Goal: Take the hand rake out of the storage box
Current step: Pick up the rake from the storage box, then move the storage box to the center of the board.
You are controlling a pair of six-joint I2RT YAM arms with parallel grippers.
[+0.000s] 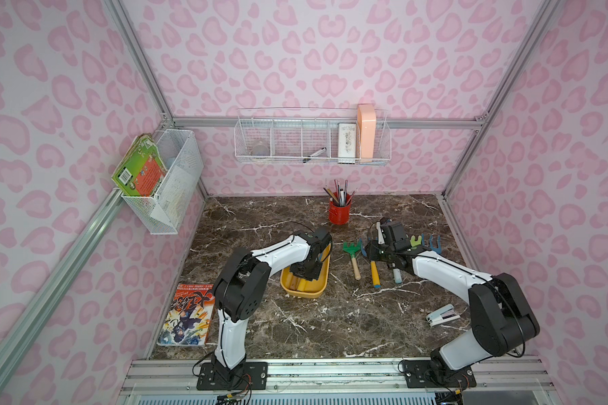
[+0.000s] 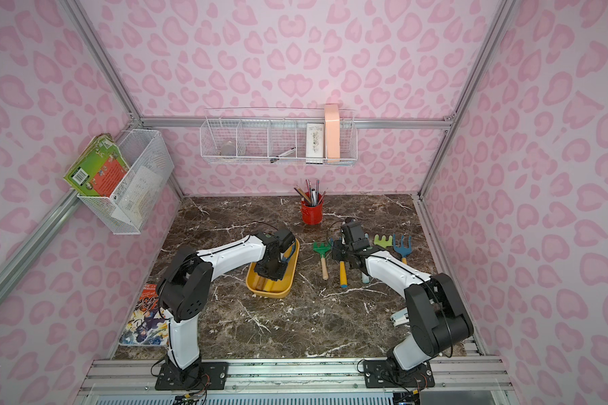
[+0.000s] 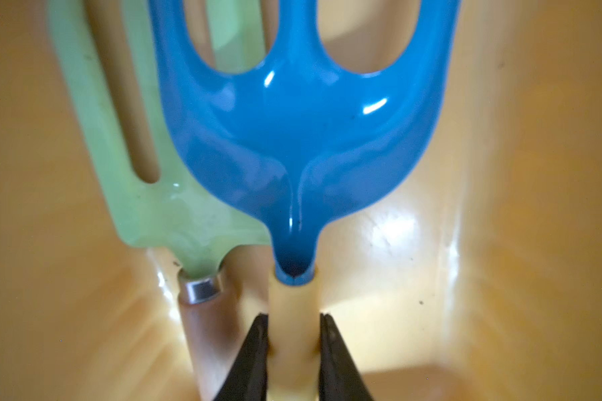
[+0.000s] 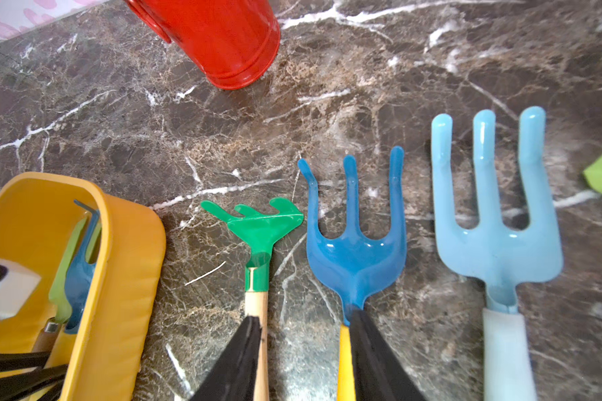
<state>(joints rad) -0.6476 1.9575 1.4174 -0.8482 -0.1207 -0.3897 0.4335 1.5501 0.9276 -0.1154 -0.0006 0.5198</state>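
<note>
In the yellow box (image 1: 304, 291), left gripper (image 3: 293, 319) clamped on blue rake (image 3: 292, 139) handle.
Rake not out yet; right gripper (image 4: 304, 316) half open, empty.

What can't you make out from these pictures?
- In both top views, the left arm covers most of what lies in the storage box.
- Left wrist view: the blue hand rake's tine tips run off the picture's edge; the green tool behind it is blurred and partly covered.
- Top views: the grey item in the wire basket is too small to identify.
</note>
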